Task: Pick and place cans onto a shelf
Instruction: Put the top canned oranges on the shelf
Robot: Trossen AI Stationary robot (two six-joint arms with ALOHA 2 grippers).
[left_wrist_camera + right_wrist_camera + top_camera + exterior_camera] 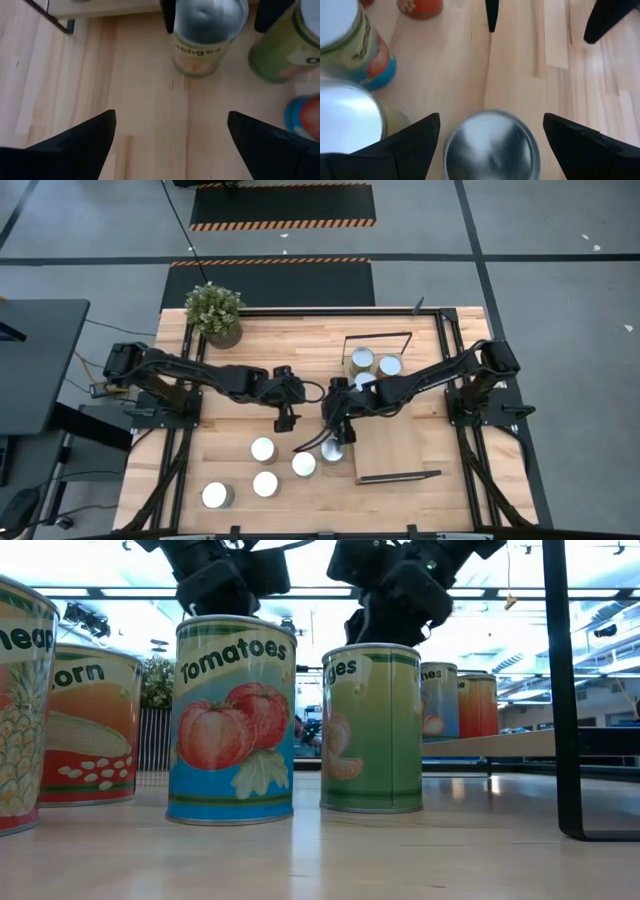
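High view: the right gripper [336, 442] is positioned over a can [332, 451] beside the shelf [392, 442]; the left gripper [283, 420] waits nearby.

Low view: labels are legible, and two cans are seen on the shelf.

Right wrist view: fingers [407, 142] are spread, straddling the can unclamped. No grasp is made yet; descent and closure are called for.

Left wrist view: fingers [80, 141] spread, empty.

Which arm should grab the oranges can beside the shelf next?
Right, most likely. The right end effector is open, straddling the oranges can, which stands just off the shelf. The left end effector, also open, hangs farther off over bare table, facing that can.
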